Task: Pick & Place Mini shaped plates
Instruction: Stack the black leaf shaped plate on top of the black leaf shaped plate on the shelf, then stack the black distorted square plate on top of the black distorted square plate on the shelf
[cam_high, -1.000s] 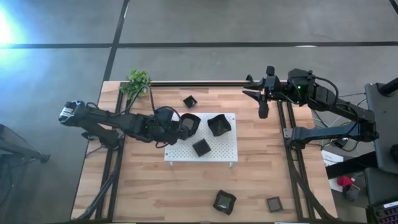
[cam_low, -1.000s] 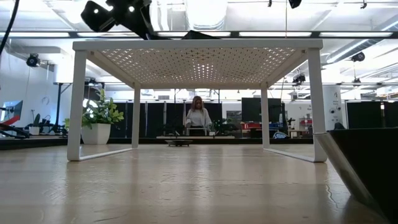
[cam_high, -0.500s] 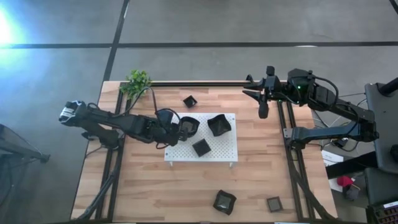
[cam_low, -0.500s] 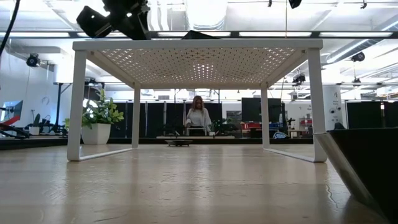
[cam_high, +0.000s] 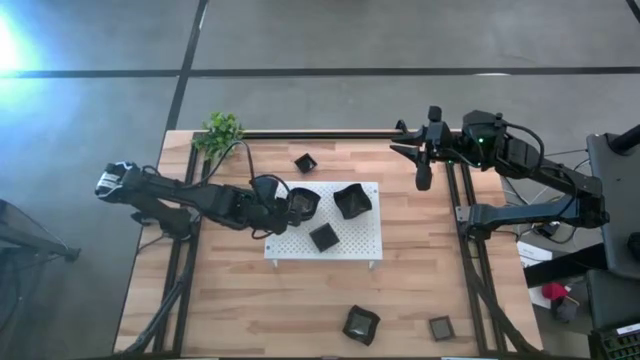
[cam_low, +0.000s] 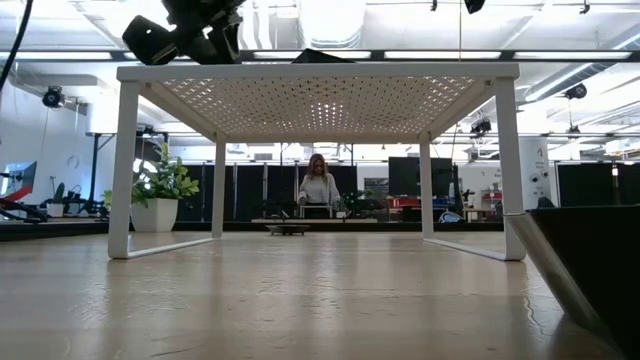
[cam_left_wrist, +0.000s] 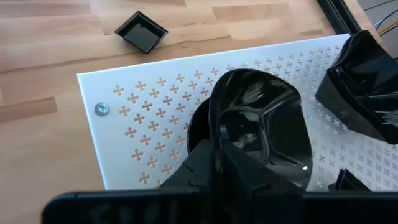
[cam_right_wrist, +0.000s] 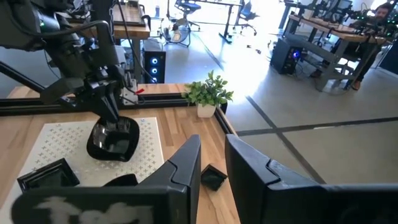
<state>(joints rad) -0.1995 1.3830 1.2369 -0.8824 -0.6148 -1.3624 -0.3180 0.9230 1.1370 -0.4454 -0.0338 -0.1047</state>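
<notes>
Left gripper (cam_high: 285, 207) is just opening, jaws at rounded plate (cam_high: 303, 202).

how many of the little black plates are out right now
6. Three sit on the white board: rounded plate at the left gripper, wavy plate, square plate. Far plate lies behind the board; two near plates lie at the table's front edge.
</notes>
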